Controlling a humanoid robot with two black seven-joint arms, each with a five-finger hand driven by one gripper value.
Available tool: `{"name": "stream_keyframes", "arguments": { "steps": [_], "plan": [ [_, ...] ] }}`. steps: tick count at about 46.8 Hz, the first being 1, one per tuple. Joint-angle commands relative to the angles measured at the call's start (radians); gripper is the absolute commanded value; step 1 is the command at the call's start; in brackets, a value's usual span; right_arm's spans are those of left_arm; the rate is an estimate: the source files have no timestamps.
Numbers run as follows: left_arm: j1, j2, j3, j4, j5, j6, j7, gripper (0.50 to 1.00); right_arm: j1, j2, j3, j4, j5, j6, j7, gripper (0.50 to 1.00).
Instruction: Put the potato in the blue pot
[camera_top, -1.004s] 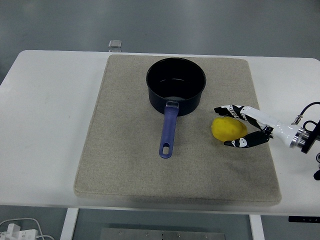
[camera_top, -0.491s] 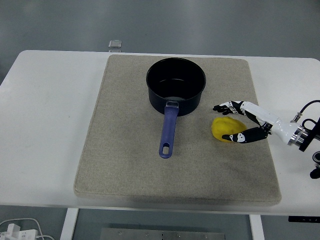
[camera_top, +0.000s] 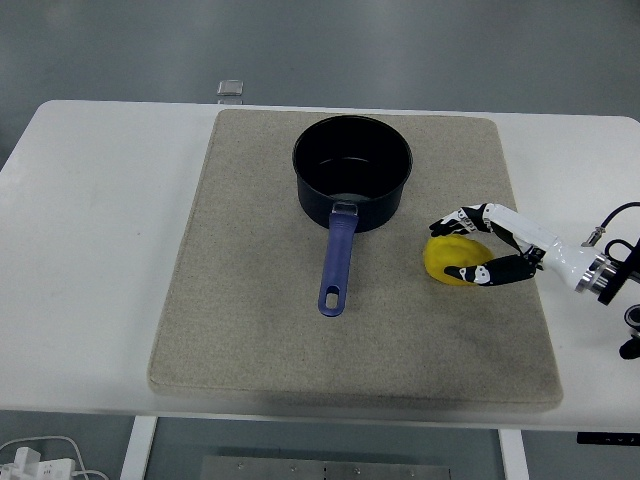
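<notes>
From above, the potato (camera_top: 455, 259) lies on the mat (camera_top: 250, 300), just right of the blue pot (camera_top: 352, 170), whose handle points toward the near edge. The right hand (camera_top: 487, 247) comes in from the right, its fingers (camera_top: 458, 221) curled around the potato, thumb on its near side.

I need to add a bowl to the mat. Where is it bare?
Bare: the mat left of the blue pot and its handle, and the front strip. Crowded: right side, where the right hand closes around the potato.
</notes>
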Motion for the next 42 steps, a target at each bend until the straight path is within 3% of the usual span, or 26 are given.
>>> {"name": "stream_keyframes", "arguments": {
  "steps": [1, 42],
  "plan": [
    [0.000, 0.000, 0.000, -0.002, 0.002, -0.001, 0.001, 0.994, -0.002, 0.000, 0.000, 0.000, 0.001, 0.002, 0.000, 0.500],
    [0.000, 0.000, 0.000, -0.002, 0.002, -0.001, -0.001, 0.992, -0.040, 0.023, 0.002, 0.000, -0.008, -0.011, 0.000, 0.500]
  ]
}}
